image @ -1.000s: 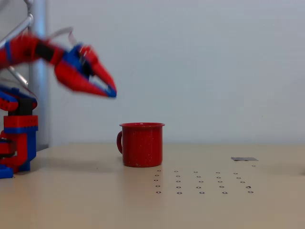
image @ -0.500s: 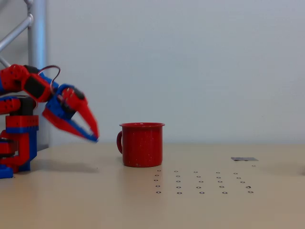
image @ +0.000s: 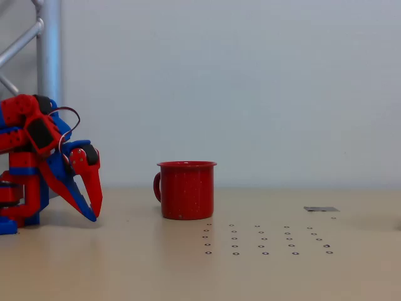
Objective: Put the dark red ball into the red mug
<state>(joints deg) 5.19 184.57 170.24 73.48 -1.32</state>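
Observation:
The red mug (image: 187, 190) stands upright on the beige table (image: 125, 263), slightly left of centre in the fixed view, its loop handle facing left. Nothing shows above its rim. The dark red ball is out of view. My red and blue gripper (image: 93, 214) hangs at the far left, folded down beside the arm's base, with its tips just above the table. It is about a mug's width to the left of the mug. Its two fingers meet at the tips, shut, with nothing between them.
The arm's base (image: 22, 188) stands at the left edge in front of a grey metal truss (image: 49, 63). A grid of small rings (image: 263, 241) marks the table right of the mug. A flat grey plate (image: 321, 209) lies farther right. A plain white wall stands behind.
The arm has swung down and to the left, away from above the mug's left side, and folded toward its base. The gripper now points down near the table. The mug has not moved.

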